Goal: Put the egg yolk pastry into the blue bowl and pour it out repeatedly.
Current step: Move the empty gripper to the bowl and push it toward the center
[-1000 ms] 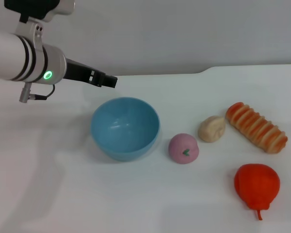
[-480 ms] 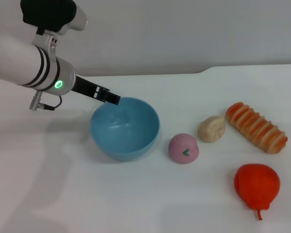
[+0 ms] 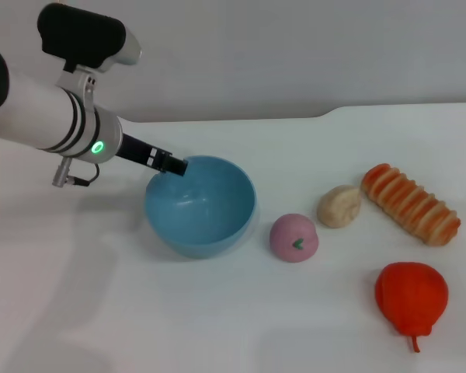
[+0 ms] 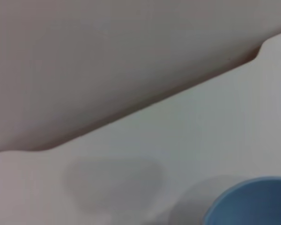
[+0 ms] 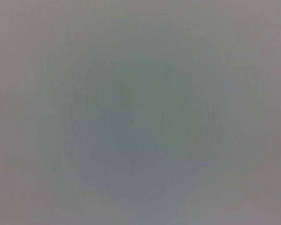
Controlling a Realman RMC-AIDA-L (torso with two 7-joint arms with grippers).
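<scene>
The left tool (image 3: 177,165) is reaching to the blue bowl's (image 3: 200,203) rim at its ten o'clock edge; whether it is spread or pinching, I cannot tell. The egg yolk pastry (image 3: 339,206) is lying on the bench (image 3: 233,311) at the bowl's three o'clock, beyond the pink bun (image 3: 293,237). The left wrist view is showing only the bowl's rim (image 4: 253,201) and bare bench. The right wrist view is showing nothing distinct.

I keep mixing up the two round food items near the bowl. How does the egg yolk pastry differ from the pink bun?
The egg yolk pastry is pale beige-cream and lumpy; the pink bun is pink, smoother, with a green mark. The pastry looks slightly smaller. The bun sits nearer the blue bowl; the pastry lies beside the striped bread. Both are rounded, rest on the table and are untouched; the left gripper is at the bowl's rim.
</scene>
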